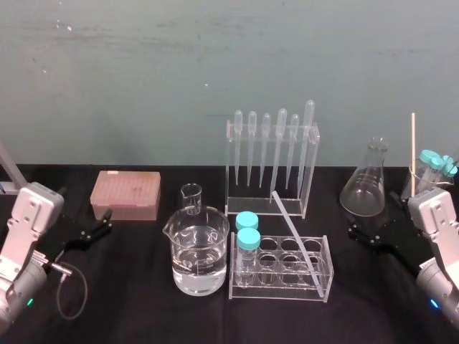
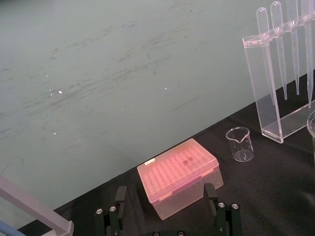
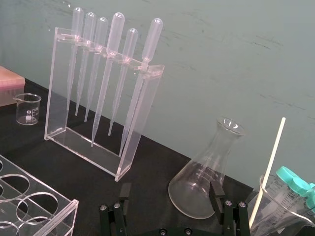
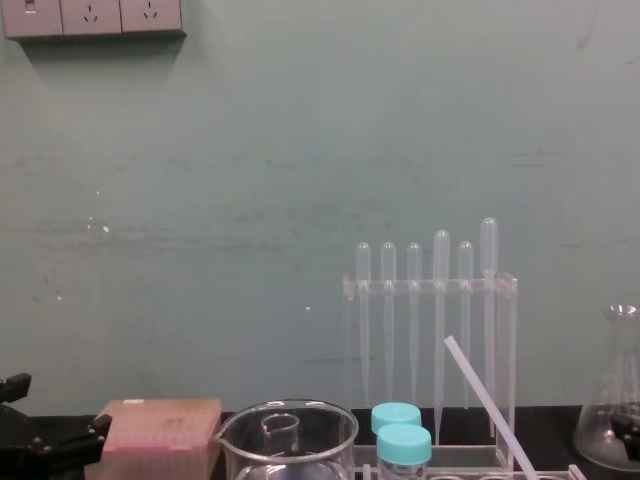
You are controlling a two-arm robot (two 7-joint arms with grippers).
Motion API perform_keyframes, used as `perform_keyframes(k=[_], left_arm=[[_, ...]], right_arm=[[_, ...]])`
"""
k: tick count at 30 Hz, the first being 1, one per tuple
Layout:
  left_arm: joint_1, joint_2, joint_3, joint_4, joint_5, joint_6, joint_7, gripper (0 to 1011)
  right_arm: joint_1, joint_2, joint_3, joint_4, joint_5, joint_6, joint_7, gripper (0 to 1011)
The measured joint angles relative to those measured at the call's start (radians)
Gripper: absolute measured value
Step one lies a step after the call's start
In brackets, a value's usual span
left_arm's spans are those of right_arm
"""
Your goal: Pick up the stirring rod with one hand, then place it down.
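While my left gripper and right gripper sit released at the worktop's side edges, I must first reach the stirring rod.

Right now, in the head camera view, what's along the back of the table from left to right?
pink tip box → small beaker → pipette rack → conical flask → beaker of capped tubes

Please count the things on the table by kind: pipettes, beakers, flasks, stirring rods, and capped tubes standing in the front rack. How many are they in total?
Pipettes: 6
Beakers: 3
Flask: 1
Stirring rod: 1
Capped tubes in the front rack: 2
Total: 13
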Motion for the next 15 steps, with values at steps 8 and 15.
perform_keyframes(k=[8, 15], left_arm=[[0.0, 0.0, 0.0, 0.0, 0.0, 0.0, 0.0, 1000], [0.0, 0.0, 0.0, 0.0, 0.0, 0.0, 0.0, 1000]], right_arm=[[0.0, 0.0, 0.0, 0.0, 0.0, 0.0, 0.0, 1000], [0.0, 0.0, 0.0, 0.0, 0.0, 0.0, 0.0, 1000]])
